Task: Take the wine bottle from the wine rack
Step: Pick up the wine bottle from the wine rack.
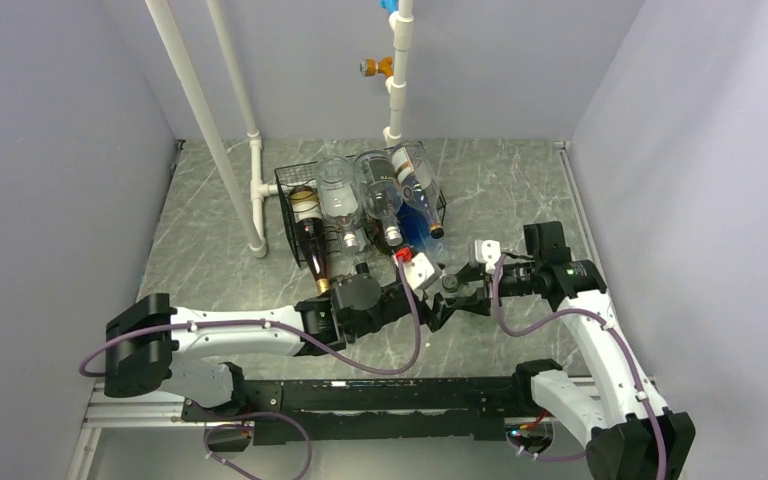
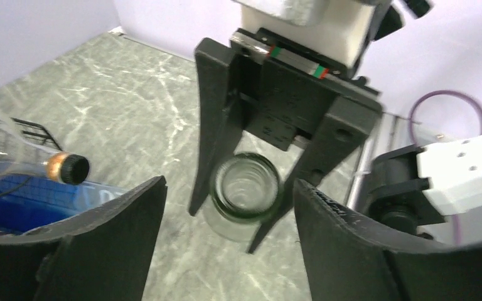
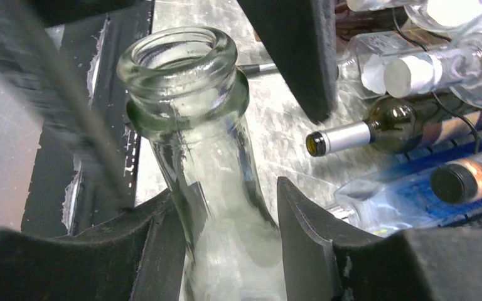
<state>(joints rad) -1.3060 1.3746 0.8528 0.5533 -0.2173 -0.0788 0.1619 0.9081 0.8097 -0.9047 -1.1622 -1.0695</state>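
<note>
Where the two arms meet at the centre of the top view, the wine bottle (image 2: 246, 188) — clear glass, uncorked — sits just below the wine rack (image 1: 282, 190), out of it and over the surface (image 1: 520, 190). The right gripper (image 3: 226, 194) has its jaws pinching the bottle's neck. The left gripper (image 2: 229, 188) has its jaws spread either side of the mouth, touching nothing. Other bottles (image 1: 338, 195) lie in the rack.

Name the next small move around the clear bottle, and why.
Probably back the left gripper straight off. It stands open, clear of the clear bottle on both sides, while the right gripper appears clamped on the neck well below the lip. Retreating likely frees the right arm to carry it.
</note>
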